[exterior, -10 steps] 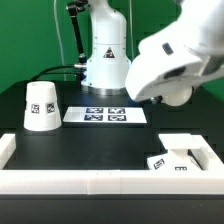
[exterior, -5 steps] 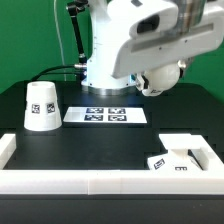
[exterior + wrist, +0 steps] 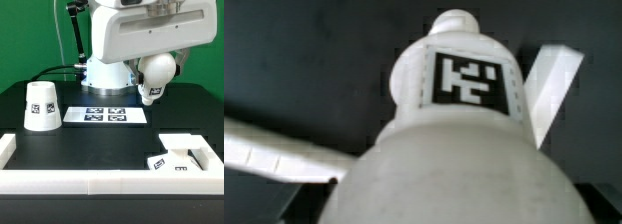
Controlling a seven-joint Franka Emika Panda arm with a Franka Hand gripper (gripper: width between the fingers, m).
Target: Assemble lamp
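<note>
The round white bulb [image 3: 156, 74] with a tag on its neck hangs in the air under the arm, above the table's back right. My gripper [image 3: 150, 62] is shut on it; the fingers show below the big white wrist in the exterior view. In the wrist view the bulb [image 3: 446, 150] fills the picture, its tagged neck pointing away, with dark fingers [image 3: 303, 204] at its sides. The cone shade [image 3: 40, 106] stands on the black table at the exterior view's left. The flat angular base block [image 3: 171, 160] lies in the front right corner.
The marker board [image 3: 105, 116] lies flat mid-table behind the centre. A white raised border [image 3: 90, 181] runs along the table's front and both front corners. The white robot pedestal [image 3: 106, 60] stands at the back.
The arm has swung from the exterior view's right toward the centre and risen. The bulb already showed below the wrist earlier and still does.
</note>
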